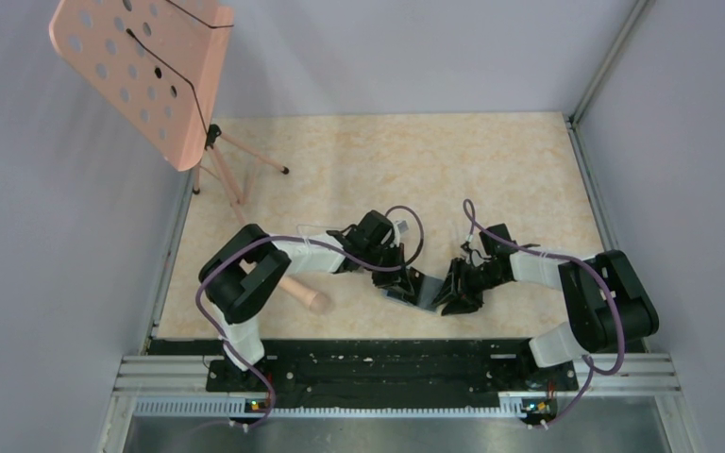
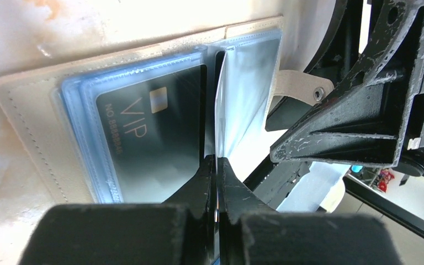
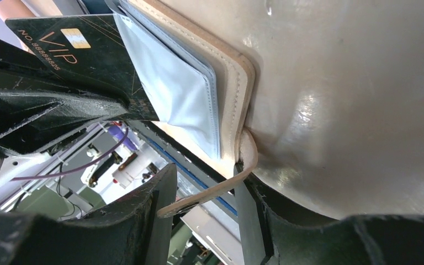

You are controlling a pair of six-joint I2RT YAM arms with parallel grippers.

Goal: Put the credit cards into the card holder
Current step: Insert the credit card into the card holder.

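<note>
Overhead view looking down from behind, wrist views close-up, sharing card holder (image 2: 27, 127)

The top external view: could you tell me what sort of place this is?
Probably a lab robot test cell: plain grey panels wall in a marbled table, two arms are bolted to a metal rail at its near edge, and a perforated pink stand sits back left.

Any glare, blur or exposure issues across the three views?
Left wrist: table blown out at top, VIP card sharp, near jaws blurred. Right wrist: glare patches on the table, card holder in focus, jaws dark. Top external: even light, soft shadows.
</note>
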